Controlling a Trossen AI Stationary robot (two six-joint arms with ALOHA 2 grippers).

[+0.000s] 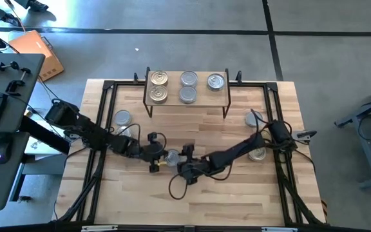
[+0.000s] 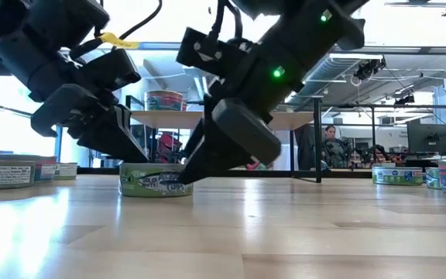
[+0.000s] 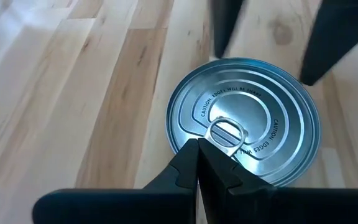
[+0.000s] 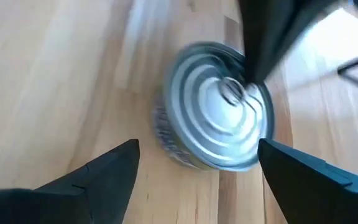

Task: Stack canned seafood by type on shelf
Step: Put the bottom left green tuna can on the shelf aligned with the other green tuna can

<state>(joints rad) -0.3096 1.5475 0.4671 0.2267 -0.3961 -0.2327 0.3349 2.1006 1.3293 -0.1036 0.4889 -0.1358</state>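
A silver tin [image 1: 171,156] was seen on the light wood worktop [image 1: 237,200], between the closed left hand [image 1: 157,157] and the wide-open right hand [image 1: 184,162]. Five tins were stacked on the shelf [image 1: 201,93]. A person [image 2: 333,145] was seated in the bright room behind.

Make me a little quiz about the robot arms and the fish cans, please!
1. True or false: the left gripper has its fingers pressed shut, with their tips over the lid of the middle can.
2. How many cans sit on top of the shelf in the high view? A) two B) five C) eight
3. Fill in the blank: the right gripper is ____, with one finger on each side of the middle can.

Key
1. True.
2. B. Two on the left, two in the middle and one on the right.
3. Open. It is not squeezing the can yet.
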